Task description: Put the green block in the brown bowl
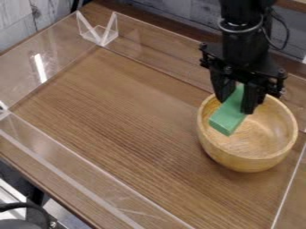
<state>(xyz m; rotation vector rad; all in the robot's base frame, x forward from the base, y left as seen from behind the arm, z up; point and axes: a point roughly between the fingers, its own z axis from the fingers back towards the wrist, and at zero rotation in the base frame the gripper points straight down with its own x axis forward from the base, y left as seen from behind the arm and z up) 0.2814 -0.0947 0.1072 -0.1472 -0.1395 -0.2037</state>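
Observation:
My black gripper points steeply down over the brown bowl, which sits at the right side of the wooden table. It is shut on the green block, gripping the block's upper end. The bright green bar hangs tilted below the fingers, its lower end above the inside of the bowl near the left rim. Whether the block touches the bowl's floor I cannot tell.
Clear acrylic walls border the wooden tabletop on the left, back and front. A small clear folded stand sits at the back left corner. The bowl lies close to the table's right edge.

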